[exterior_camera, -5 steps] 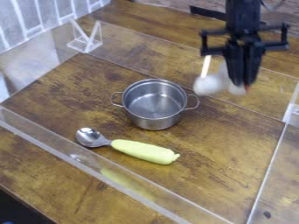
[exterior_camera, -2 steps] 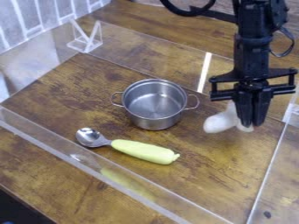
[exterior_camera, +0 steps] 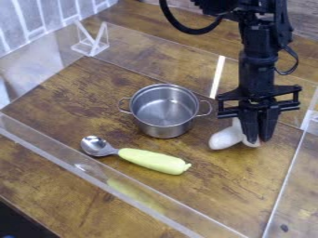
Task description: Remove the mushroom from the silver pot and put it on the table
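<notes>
Dark brown wood (exterior_camera: 87,186) is bearing everything here. The silver pot (exterior_camera: 165,111) is sitting upright without the mushroom, its open top presumably having made lifting out easy. The black gripper (exterior_camera: 255,139) is reaching low beside it, probably for a gentle set-down. The mushroom (exterior_camera: 228,138) is lying at the fingertips, on their pot side; whether they are pinching it or spreading, I cannot tell.

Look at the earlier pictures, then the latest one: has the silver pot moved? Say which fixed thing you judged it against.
No. The silver pot sits in the same spot on the table, judged against the white stand.
</notes>
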